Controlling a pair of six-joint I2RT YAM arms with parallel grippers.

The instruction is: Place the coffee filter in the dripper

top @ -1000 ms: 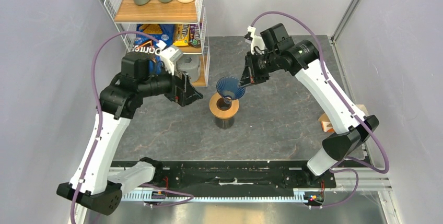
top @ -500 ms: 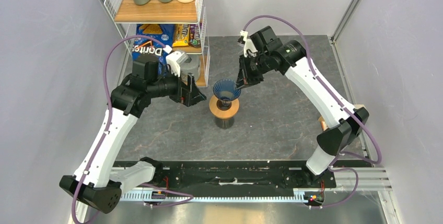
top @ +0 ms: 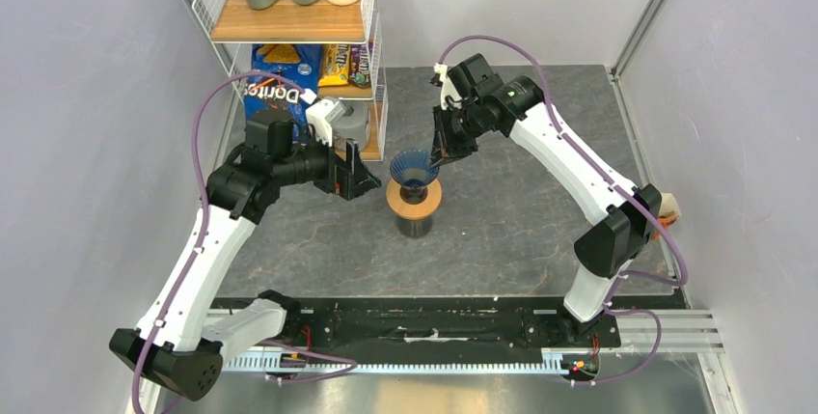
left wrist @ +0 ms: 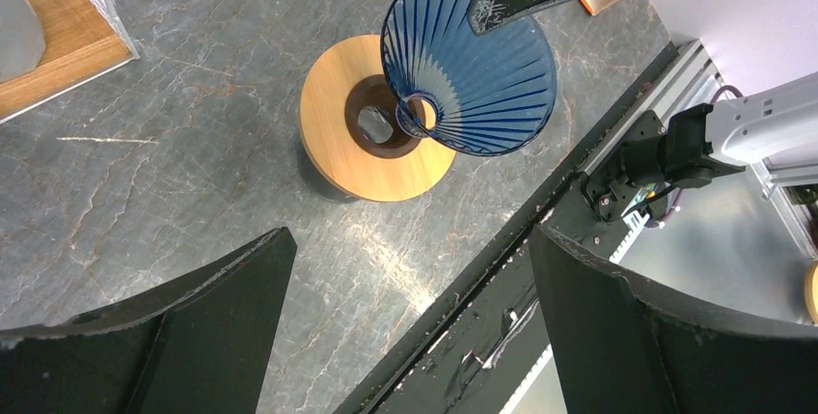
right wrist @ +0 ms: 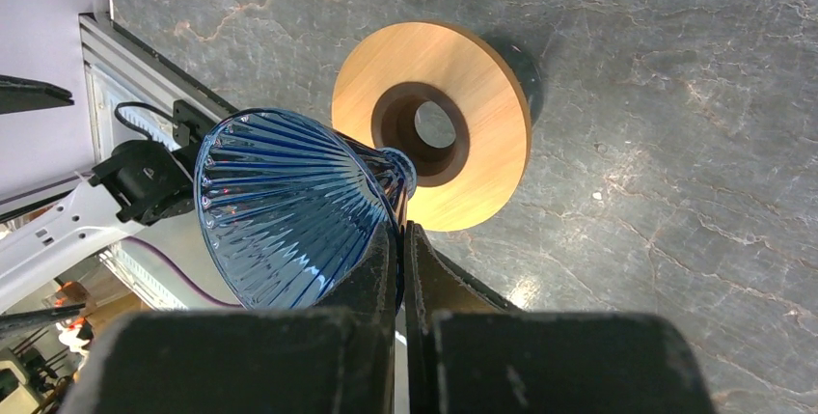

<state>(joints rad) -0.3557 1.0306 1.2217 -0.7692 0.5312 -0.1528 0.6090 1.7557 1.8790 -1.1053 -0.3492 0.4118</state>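
The dripper (top: 415, 165) is a dark blue ribbed cone, held tilted just above a tan wooden ring (top: 399, 204) that sits on a dark cup (top: 415, 227). My right gripper (top: 442, 155) is shut on the dripper's rim (right wrist: 289, 202), with its fingers pinching the wall (right wrist: 400, 231). The ring's hole shows beyond it (right wrist: 473, 86). My left gripper (top: 362, 182) is open and empty, left of the dripper (left wrist: 473, 67) and the ring (left wrist: 338, 124); its jaws stand wide apart (left wrist: 410, 235). The coffee filter is not in view.
A wire shelf (top: 289, 18) with bottles and snack bags (top: 275, 86) stands at the back left, close behind my left gripper. An orange-and-white holder (top: 666, 207) sits at the table's right edge, partly hidden by my right arm. A black rail (top: 415, 322) runs along the near edge.
My right gripper has carried the dripper a little to the left, closer over the wooden ring. My left gripper has moved down a little and stays open.
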